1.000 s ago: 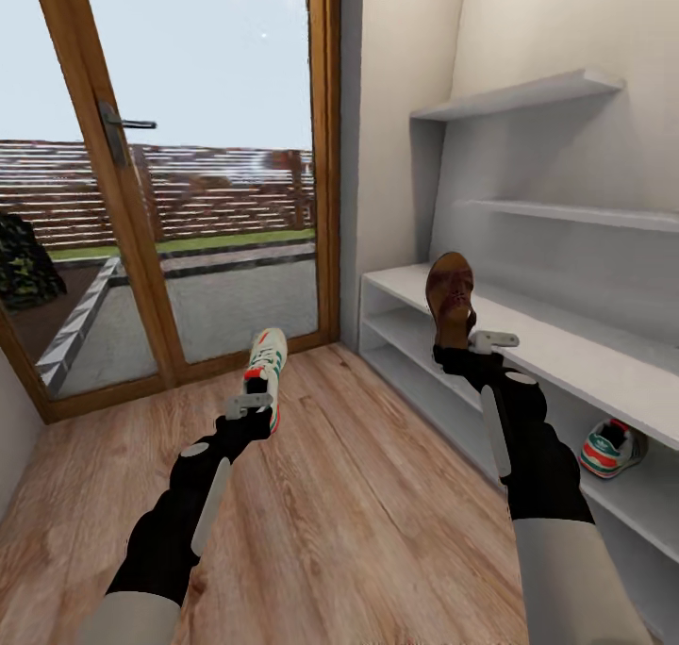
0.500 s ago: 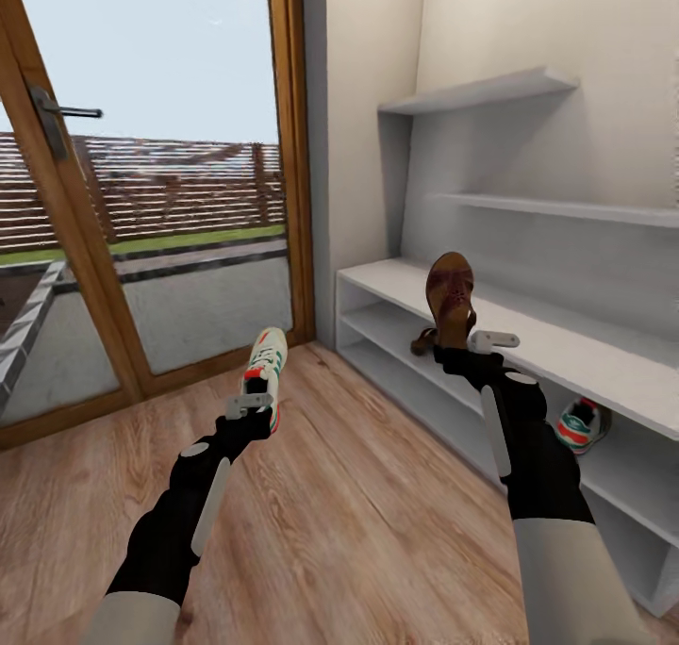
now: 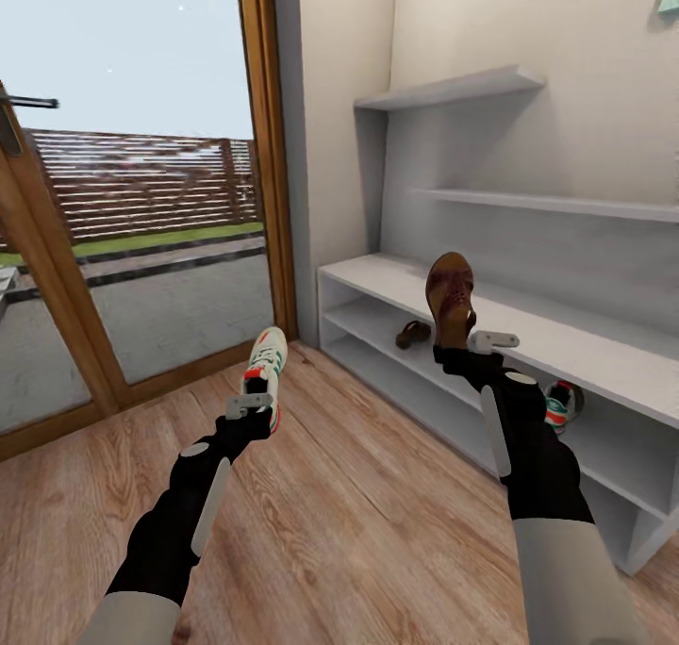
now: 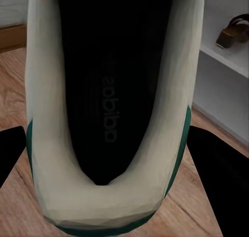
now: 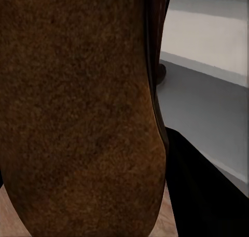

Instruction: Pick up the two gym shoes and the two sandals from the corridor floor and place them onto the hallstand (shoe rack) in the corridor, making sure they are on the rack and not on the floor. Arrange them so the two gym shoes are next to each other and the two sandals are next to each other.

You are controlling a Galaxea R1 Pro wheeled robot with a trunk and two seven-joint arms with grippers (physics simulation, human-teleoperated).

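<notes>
Left gripper [image 3: 253, 405]: I am clenching it on the heel end of one gym shoe [image 3: 267, 367], toe pointing up and away, carried above the corridor floor [image 3: 358, 522].
Right gripper [image 3: 470, 345]: I am clamping it on one sandal [image 3: 450, 296], which is standing upright in front of the hallstand [image 3: 585, 348]; in the right wrist view its brown sole [image 5: 78, 112] is filling much of the view.
Second sandal [image 3: 412, 333]: it is sitting on the middle shelf of the hallstand, toward the door end.
Second gym shoe [image 3: 559, 405]: it is sitting on the same shelf level, further along and well apart from the shelved sandal, partly hidden behind my right forearm.
Risk, pairing: I am judging that each carried shoe needs to land just beside its mate; with the mates well apart, sending either arm to the wrong end would be mixing the pairs.
Risk, entry: the held sandal is standing tall, so I am expecting it to catch the top board unless it is tilted before going in.
Risk, knock: reaching in could be pushing a shelved shoe off onto the floor.
Writing: the left wrist view is showing a faint, mirrored word on the dark insole [image 4: 109, 112]; it seems to read "adidas", though I am not sure.
</notes>
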